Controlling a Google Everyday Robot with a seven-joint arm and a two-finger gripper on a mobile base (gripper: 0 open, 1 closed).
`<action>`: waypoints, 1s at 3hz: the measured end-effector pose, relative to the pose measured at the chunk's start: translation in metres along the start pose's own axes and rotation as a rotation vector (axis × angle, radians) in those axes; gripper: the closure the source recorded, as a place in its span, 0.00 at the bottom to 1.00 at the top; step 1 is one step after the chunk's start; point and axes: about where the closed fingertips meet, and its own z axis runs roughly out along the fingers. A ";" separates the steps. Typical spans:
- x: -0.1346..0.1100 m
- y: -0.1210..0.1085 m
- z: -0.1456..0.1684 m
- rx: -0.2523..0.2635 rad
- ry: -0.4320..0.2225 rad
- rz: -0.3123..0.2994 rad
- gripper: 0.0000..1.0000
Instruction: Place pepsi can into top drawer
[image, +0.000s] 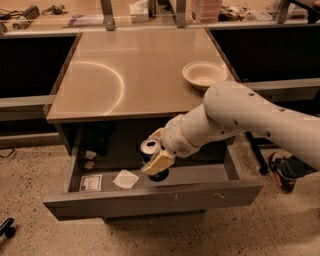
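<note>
The pepsi can (149, 148) shows its silver top and dark body, held upright inside the open top drawer (155, 200). My gripper (156, 154) is shut on the can, its tan fingers (159, 162) on either side of it, low over the drawer floor. The can's base seems to be at or just above the floor; I cannot tell if it touches. The drawer is pulled out under the tabletop. It holds a white paper scrap (125, 178) and a sticker label (91, 182) to the left of the can.
A white bowl (204, 74) sits on the tan tabletop (125, 75) at the right rear. My white arm (250, 120) reaches in from the right across the table's front edge. A person's shoe (281, 172) is on the floor at the right. Clutter lines the back shelf.
</note>
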 end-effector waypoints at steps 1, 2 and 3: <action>0.000 0.000 0.000 0.000 0.000 0.000 1.00; 0.007 -0.001 0.001 0.008 0.015 -0.020 1.00; 0.022 -0.011 0.006 0.047 0.032 -0.057 1.00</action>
